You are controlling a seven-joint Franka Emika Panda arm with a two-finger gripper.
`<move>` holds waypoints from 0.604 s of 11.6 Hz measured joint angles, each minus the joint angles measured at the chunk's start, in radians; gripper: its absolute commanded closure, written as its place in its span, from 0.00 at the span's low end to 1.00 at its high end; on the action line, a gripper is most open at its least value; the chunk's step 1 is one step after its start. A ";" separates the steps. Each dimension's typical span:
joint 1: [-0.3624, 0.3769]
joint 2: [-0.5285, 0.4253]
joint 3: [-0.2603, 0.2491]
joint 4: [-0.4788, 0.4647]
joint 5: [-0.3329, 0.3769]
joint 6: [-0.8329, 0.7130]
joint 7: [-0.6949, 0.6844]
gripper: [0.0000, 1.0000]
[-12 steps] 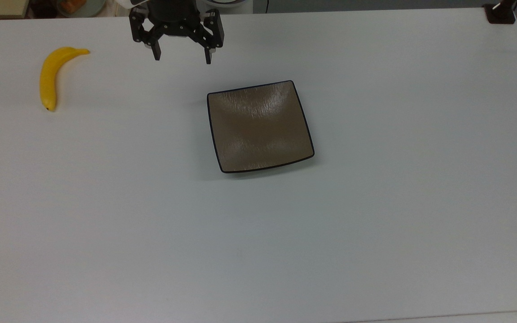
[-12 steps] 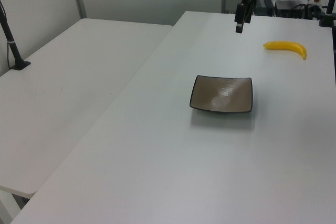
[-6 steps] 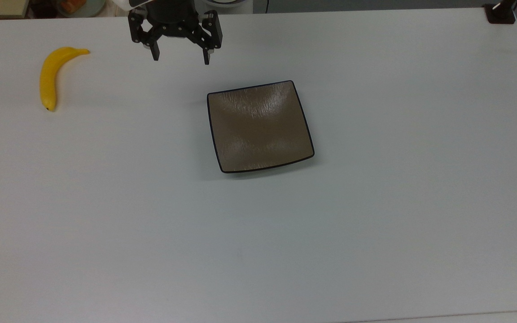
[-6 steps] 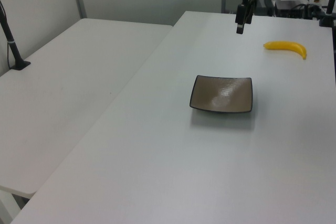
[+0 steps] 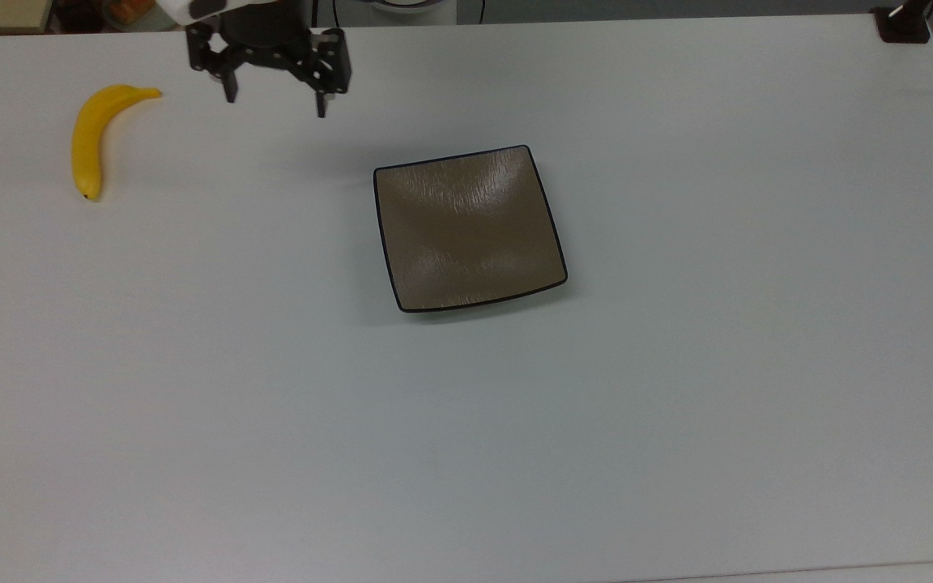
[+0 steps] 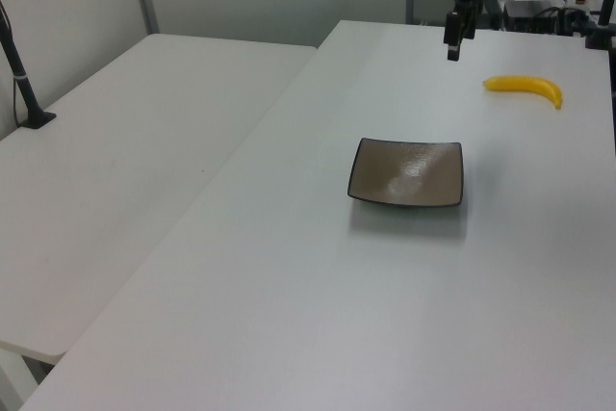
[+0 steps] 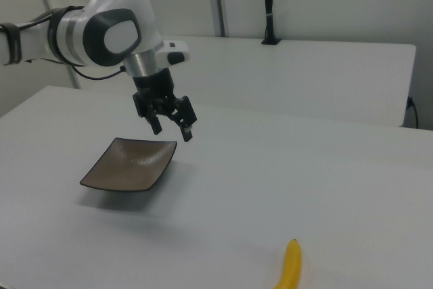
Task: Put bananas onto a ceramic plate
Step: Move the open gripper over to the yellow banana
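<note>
Black two-finger gripper (image 5: 276, 104) hovering above white table (image 5: 677, 389), fingers spread wide, holding nothing. Smooth yellow curved banana (image 5: 94, 134) lying near top view's left edge, well apart from square brown glossy ceramic plate (image 5: 468, 228). Risk: slick curved skin rolling or slipping if jaws are closing off-centre.

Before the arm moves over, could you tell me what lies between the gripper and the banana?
Nothing: in the top view, bare white table separates the open gripper from the banana; the plate sits off to the top view's right.
</note>
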 measured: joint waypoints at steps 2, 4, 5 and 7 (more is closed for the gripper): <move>-0.020 -0.003 -0.042 -0.002 -0.010 0.000 -0.019 0.00; -0.032 -0.009 -0.110 -0.011 -0.015 0.000 -0.078 0.00; -0.038 -0.013 -0.155 -0.020 -0.016 0.000 -0.116 0.00; -0.051 -0.018 -0.242 -0.031 -0.016 0.000 -0.195 0.00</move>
